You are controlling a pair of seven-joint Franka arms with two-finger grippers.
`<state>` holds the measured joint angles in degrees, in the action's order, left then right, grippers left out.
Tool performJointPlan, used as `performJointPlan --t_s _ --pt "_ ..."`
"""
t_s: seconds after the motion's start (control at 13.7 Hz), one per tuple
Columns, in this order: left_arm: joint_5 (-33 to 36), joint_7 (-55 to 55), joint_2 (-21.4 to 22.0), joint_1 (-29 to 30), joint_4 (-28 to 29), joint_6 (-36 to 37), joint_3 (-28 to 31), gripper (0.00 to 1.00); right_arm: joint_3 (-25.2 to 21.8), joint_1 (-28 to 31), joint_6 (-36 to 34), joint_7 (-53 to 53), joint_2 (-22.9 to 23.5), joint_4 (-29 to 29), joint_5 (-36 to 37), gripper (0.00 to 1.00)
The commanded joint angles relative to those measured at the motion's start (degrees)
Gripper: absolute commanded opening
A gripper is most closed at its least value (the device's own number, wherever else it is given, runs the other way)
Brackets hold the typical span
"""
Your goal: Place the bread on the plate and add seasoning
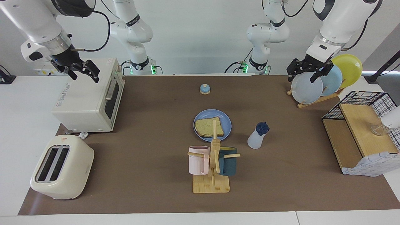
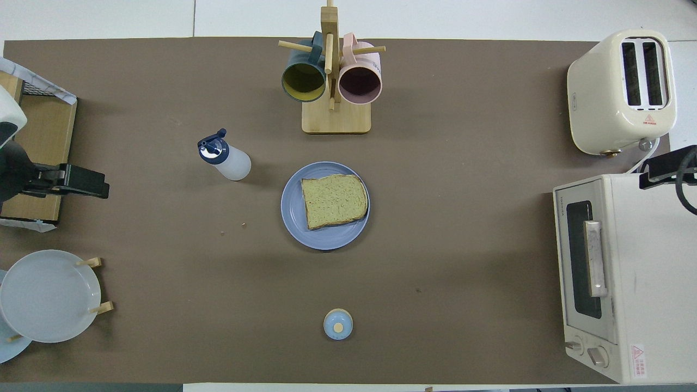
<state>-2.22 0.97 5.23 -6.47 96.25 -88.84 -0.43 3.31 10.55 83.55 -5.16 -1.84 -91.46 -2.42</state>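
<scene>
The bread [image 1: 207,127] lies flat on the blue plate [image 1: 227,124] in the middle of the table; both also show in the overhead view, the bread [image 2: 332,200] on the plate [image 2: 294,213]. The seasoning bottle [image 1: 257,136] stands upright beside the plate, toward the left arm's end; it also shows in the overhead view [image 2: 227,161]. My left gripper [image 1: 304,74] is open and empty, raised by the wire shelf's edge. My right gripper [image 1: 84,74] is open and empty, raised over the toaster oven. Both are well away from the plate.
A wooden mug tree [image 1: 213,170] with a pink and a dark teal mug stands farther from the robots than the plate. A blue-domed bell [image 1: 204,89] sits nearer to the robots. The toaster oven [image 1: 89,100] and toaster [image 1: 61,167] stand at the right arm's end; the plate rack [image 1: 312,89] and a wire shelf [image 1: 359,134] at the left arm's end.
</scene>
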Motion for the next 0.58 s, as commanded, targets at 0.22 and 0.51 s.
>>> performJointPlan --t_s 0.22,0.51 --pt "0.8 0.3 -0.6 0.6 -1.1 0.3 -0.1 1.0 0.1 -0.1 -0.5 0.9 -0.7 -0.4 0.4 1.0" --pt "0.8 0.3 -0.5 0.6 -1.0 0.6 0.0 1.0 -0.9 -0.3 1.6 1.3 -1.8 -0.7 0.8 1.0"
